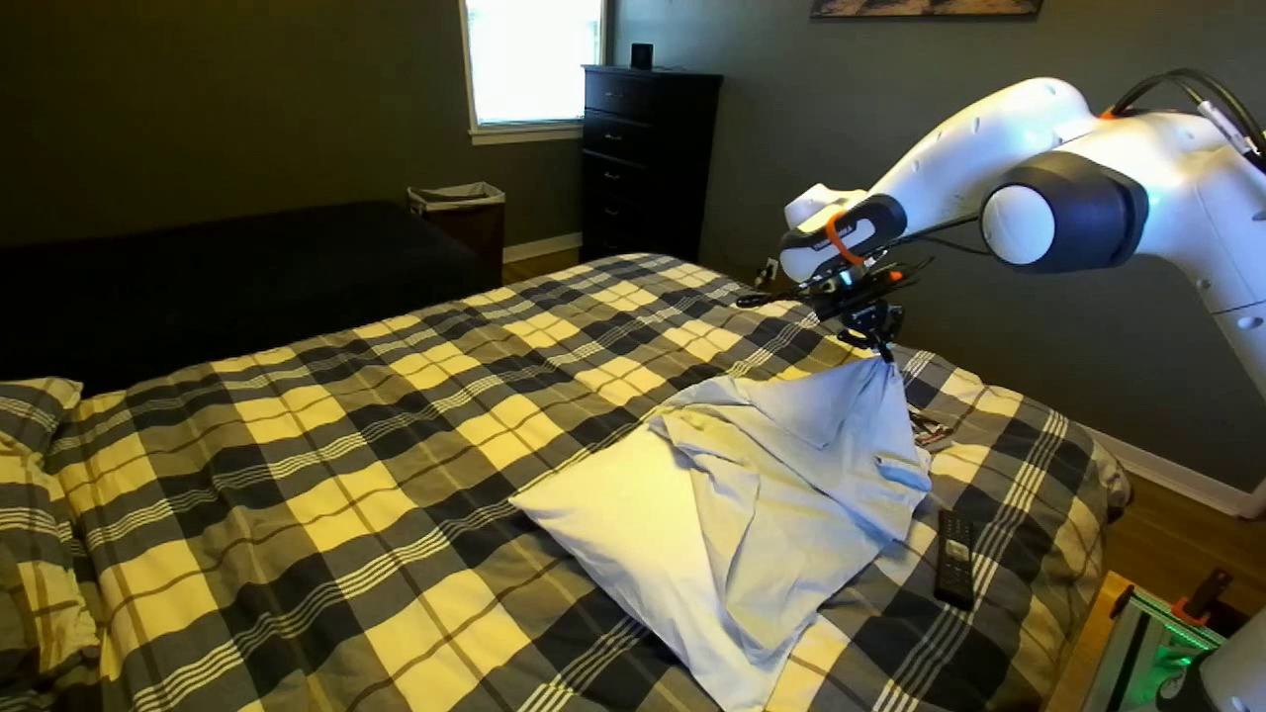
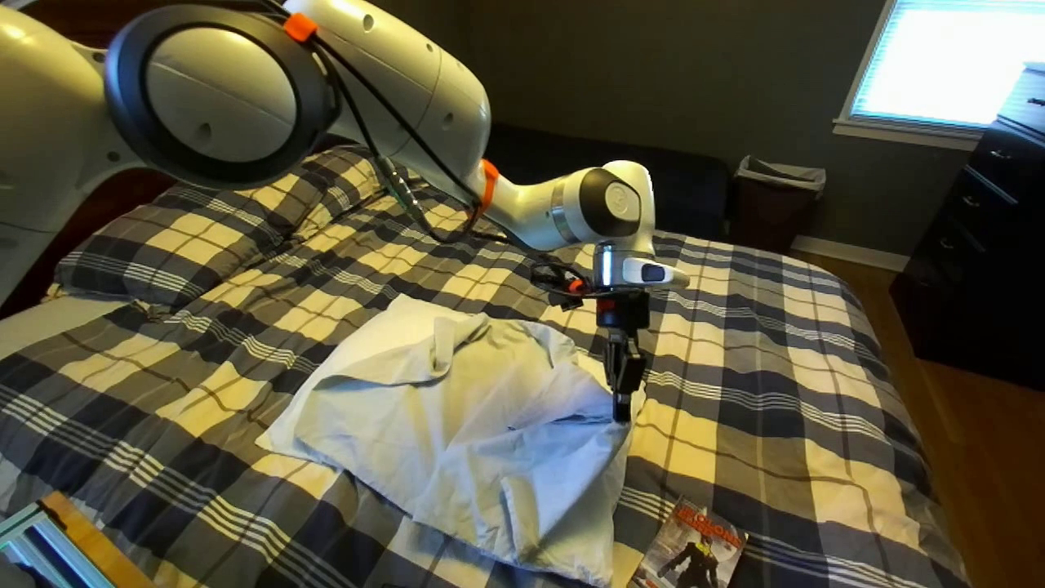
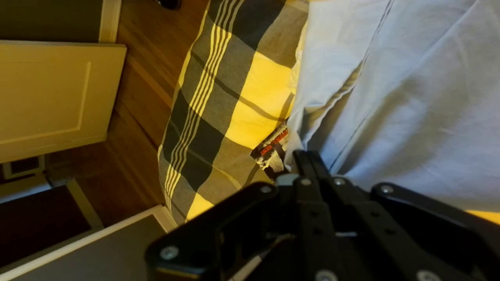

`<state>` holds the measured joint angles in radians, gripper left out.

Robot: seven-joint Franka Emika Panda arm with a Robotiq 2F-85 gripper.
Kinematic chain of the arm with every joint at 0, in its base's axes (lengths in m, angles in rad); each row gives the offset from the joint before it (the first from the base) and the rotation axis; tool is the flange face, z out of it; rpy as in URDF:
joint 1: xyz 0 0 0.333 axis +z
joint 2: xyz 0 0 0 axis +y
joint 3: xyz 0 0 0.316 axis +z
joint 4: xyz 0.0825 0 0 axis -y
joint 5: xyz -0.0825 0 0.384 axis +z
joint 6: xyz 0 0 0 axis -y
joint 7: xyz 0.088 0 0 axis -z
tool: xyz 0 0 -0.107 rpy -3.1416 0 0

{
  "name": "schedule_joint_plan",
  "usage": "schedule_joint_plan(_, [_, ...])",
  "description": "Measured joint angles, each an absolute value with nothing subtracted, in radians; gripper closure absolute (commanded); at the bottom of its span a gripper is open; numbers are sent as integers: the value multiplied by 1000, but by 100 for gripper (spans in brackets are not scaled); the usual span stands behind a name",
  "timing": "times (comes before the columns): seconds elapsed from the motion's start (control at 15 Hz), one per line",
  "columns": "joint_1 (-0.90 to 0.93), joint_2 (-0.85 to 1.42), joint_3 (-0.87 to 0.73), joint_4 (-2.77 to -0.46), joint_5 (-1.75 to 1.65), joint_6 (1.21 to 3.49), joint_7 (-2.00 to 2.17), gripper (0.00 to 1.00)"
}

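Note:
My gripper is shut on a corner of a pale white cloth, which looks like a pillowcase. The cloth rises to a peak at the fingertips, and the rest lies rumpled on the bed. A smoother white part, perhaps a pillow, shows under its folds. In an exterior view the gripper points down at a slant at the cloth's edge. In the wrist view the fingers are together, with the cloth bunched at their tips.
A plaid comforter covers the bed. A black remote lies beside the cloth. A case or booklet with red lettering lies near it, partly covered in the wrist view. Plaid pillows, a hamper and a dark dresser stand around.

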<state>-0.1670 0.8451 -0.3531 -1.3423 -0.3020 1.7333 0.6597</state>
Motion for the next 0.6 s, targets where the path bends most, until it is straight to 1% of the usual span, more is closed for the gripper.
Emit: schedule_joint_plan(0.6, [-213, 883, -386, -1288, -302, 1736, 741, 100])
